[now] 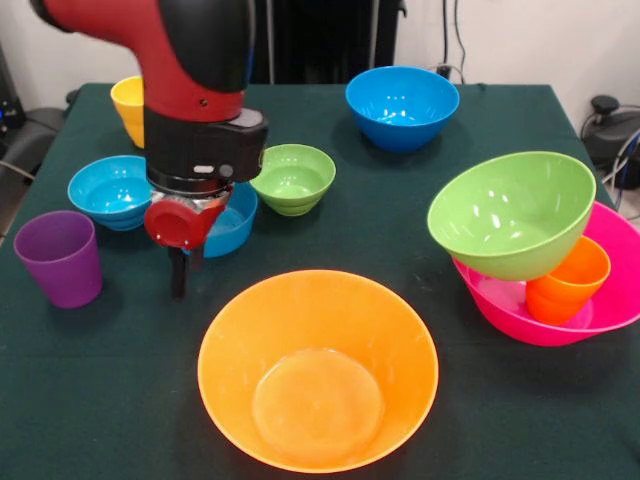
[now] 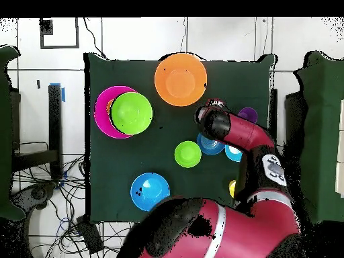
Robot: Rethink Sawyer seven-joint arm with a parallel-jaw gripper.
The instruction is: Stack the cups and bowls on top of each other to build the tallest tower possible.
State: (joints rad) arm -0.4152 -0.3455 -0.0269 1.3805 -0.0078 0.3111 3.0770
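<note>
My gripper (image 1: pixel 181 280) hangs just above the table between the purple cup (image 1: pixel 60 257) and the large orange bowl (image 1: pixel 318 385), with nothing visibly in it. At the right stands the tower: a large pink bowl (image 1: pixel 600 315) holds an orange cup (image 1: pixel 568 280), and a medium green bowl (image 1: pixel 512 212) leans tilted on that cup. Behind the wrist sit a small blue bowl (image 1: pixel 237 228), a small cyan bowl (image 1: pixel 108 190) and a small green bowl (image 1: pixel 293 178). The yellow cup (image 1: pixel 128 105) and a medium blue bowl (image 1: pixel 402 105) stand further back. In the overhead view the arm's wrist covers the gripper.
A dark green cloth (image 1: pixel 420 230) covers the table. The arm (image 2: pixel 245 138) reaches over the small blue bowl (image 2: pixel 209 144) and cyan bowl (image 2: pixel 234 153). Overhead, the large orange bowl (image 2: pixel 180 78) lies by the far edge and the pink bowl (image 2: pixel 102 114) at the left.
</note>
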